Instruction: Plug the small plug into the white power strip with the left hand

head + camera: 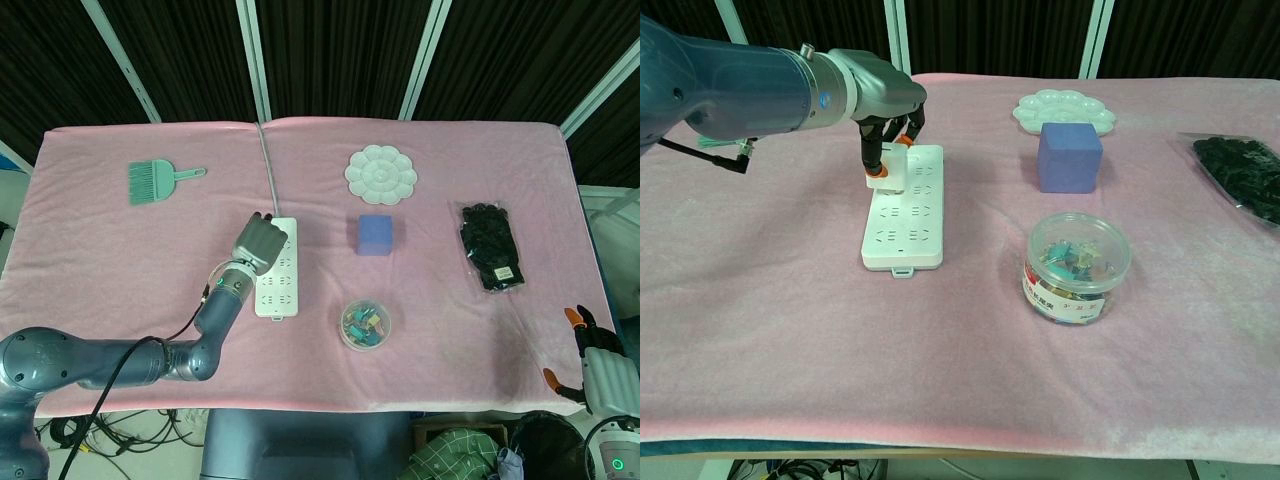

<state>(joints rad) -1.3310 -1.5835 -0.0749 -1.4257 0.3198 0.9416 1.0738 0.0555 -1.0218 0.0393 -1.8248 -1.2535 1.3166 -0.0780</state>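
Nearest the camera sits a round clear plastic tub [1078,267] of small coloured clips, down and to the right of my left hand [885,105]. That hand hangs over the far left part of the white power strip [905,215], a long, smooth, rounded plastic bar lying lengthwise on the soft pink cloth of the desk [790,330]. My fingers point downward and pinch the small plug [886,170], a little white blocky piece, which touches the strip's top face near its left edge; I cannot tell whether its pins are in a socket. A grey cable [267,170] runs from the strip's far end away across the cloth.

To the right of my hand stands a matte blue-purple cube [1069,156], and beyond it a glossy white flower-shaped palette [1064,110]. Far to the right lies a clear bag of black pieces [490,246]. Far to the left and behind lies a green plastic brush [155,181].

My right hand [600,372] hangs off the desk's right edge, holding nothing, fingers apart.
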